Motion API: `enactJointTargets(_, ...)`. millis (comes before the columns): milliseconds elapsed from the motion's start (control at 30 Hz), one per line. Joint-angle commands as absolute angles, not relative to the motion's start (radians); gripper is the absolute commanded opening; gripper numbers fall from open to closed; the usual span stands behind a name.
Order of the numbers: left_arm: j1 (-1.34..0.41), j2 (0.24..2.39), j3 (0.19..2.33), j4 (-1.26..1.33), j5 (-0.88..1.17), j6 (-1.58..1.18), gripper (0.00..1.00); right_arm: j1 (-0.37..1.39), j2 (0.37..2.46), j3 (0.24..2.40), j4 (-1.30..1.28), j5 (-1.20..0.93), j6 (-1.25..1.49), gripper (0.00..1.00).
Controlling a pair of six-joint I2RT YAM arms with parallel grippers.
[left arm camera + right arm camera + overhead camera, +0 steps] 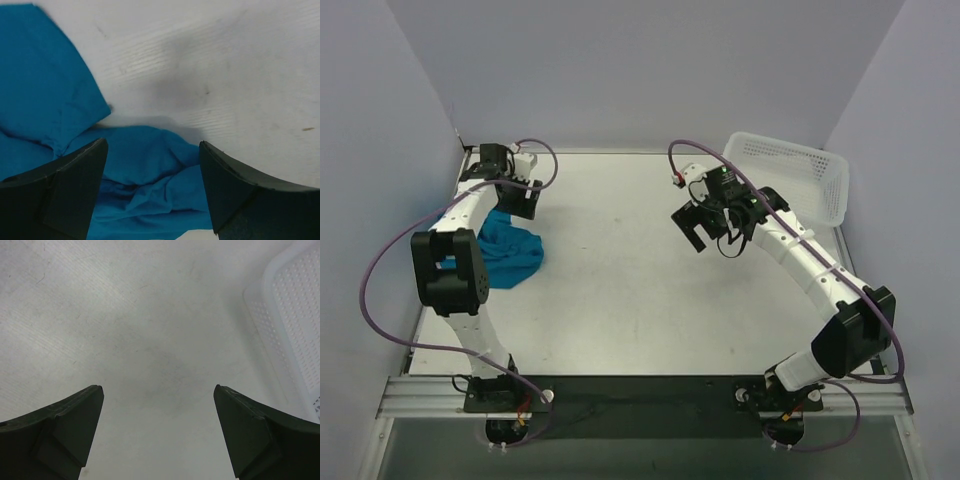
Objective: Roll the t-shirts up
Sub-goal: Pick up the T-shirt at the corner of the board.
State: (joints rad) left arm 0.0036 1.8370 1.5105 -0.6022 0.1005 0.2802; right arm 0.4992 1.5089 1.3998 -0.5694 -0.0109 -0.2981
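White table (620,300), pale walls (650,70). Crumpled teal t-shirt (145,170) at its left edge; left gripper (152,145) hangs over it, jaws wide. Right gripper (158,389) likewise wide (white basket (295,315) just beside).

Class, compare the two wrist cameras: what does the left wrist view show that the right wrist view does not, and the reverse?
Only the left wrist view shows the crumpled blue t-shirt, lying under the left end effector. Only the right wrist view shows the white perforated basket, at the right edge, beyond the right end effector. Both show bare white table and dark fingers spread open, holding nothing.
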Motion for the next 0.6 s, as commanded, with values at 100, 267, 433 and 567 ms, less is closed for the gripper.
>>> enactJointTargets(100,0.075,1.971,1.629,-0.739,-0.041,0.325,0.79,0.505,1.414,1.328,-0.629,-0.089,-0.319,1.0)
enactJointTargets(267,0.074,1.999,1.595,-0.73,-0.087,0.308,0.69,0.506,1.469,1.391,-0.635,-0.107,-0.308,1.0)
enactJointTargets(433,0.074,2.022,1.589,-0.75,-0.084,0.267,0.42,0.508,1.535,1.456,-0.637,-0.104,-0.313,1.0)
enactJointTargets(567,0.074,2.019,1.583,-0.765,-0.071,0.267,0.2,0.508,1.563,1.479,-0.637,-0.106,-0.316,1.0)
